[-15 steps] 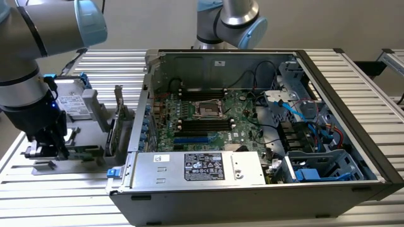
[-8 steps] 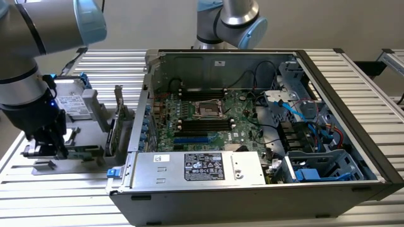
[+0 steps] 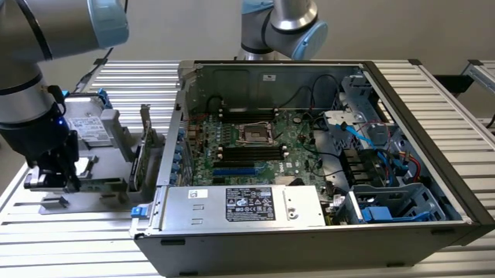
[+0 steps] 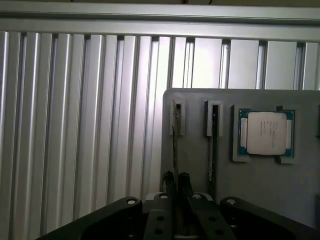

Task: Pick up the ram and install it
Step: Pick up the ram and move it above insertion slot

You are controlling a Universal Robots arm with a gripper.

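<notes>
Lifted on edge just above a slotted grey holder tray [image 4: 200, 102], the ram [image 4: 174, 145] is held by its thin upper edge in a pinch grip. The gripper [image 4: 176, 176] is clamped on that edge from both sides. A second memory stick [image 4: 213, 150] stands in the neighbouring slot, and a processor [image 4: 266, 132] lies flat in its pocket. Toward the exterior view's right, the open computer case [image 3: 433, 116] exposes the black memory slots [image 3: 251, 153] from above.

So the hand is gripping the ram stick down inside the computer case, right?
Not inside the case. The hand is gripping the ram just above the grey holder tray beside the computer case; the wrist view shows the grip, the exterior view the place.
</notes>
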